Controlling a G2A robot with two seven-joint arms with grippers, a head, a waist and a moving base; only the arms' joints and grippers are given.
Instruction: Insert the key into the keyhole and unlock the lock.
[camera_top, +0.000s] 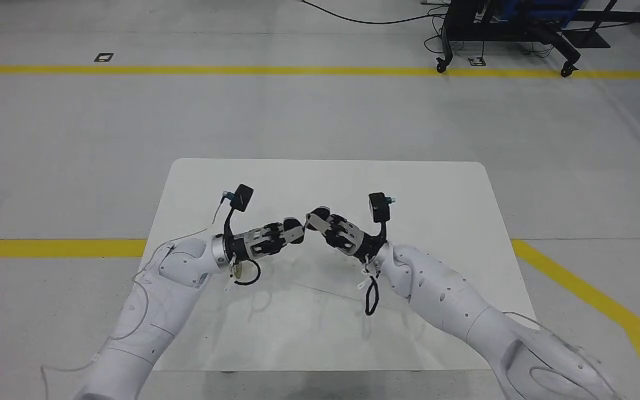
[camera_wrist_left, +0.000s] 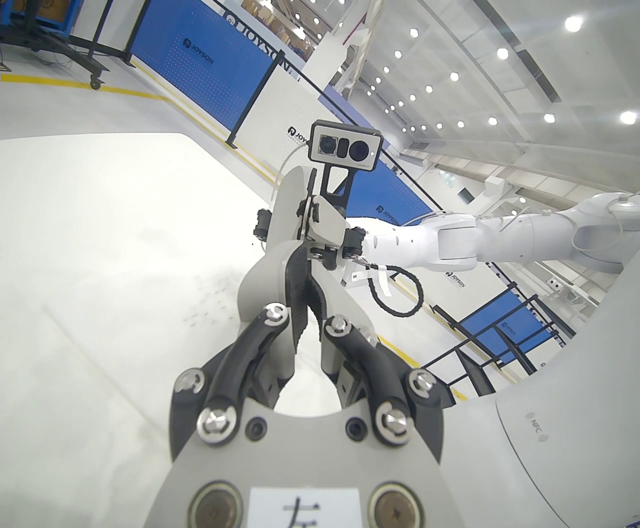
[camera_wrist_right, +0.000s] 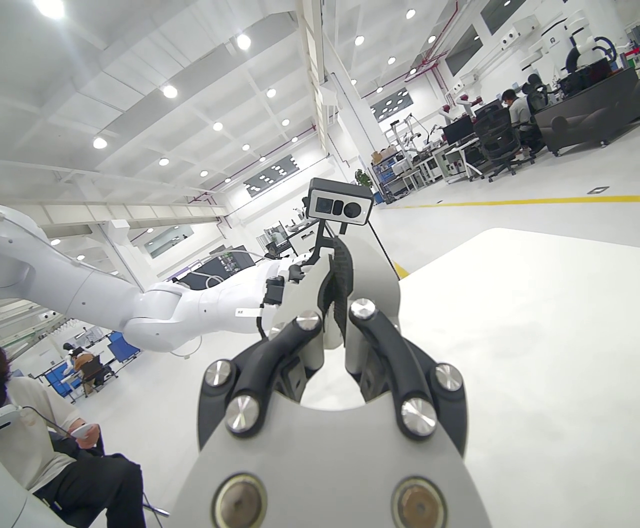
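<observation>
Tips of left pincer (camera_top: 297, 227) and right pincer (camera_top: 316, 217), both pressed together, meet head-on along one line at mid-frame above the surface (camera_top: 440, 200); key and lock cannot be made out, likely pinched there.

Table (camera_wrist_left: 100, 225): matt white, smooth, faintly scuffed. Left gripper (camera_wrist_left: 302, 260): matt pale plastic fingers (camera_wrist_left: 260, 287), ribbed black pads (camera_wrist_left: 297, 282), semi-gloss black links (camera_wrist_left: 240, 350), bright metal bolts (camera_wrist_left: 215, 420). Arm shell (camera_wrist_left: 550, 240): glossy white plastic.

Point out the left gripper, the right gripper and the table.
left gripper (camera_top: 297, 228): top view, midway between its fingertips.
right gripper (camera_top: 317, 218): top view, midway between its fingertips.
table (camera_top: 440, 200): top view, bare white surface.
</observation>
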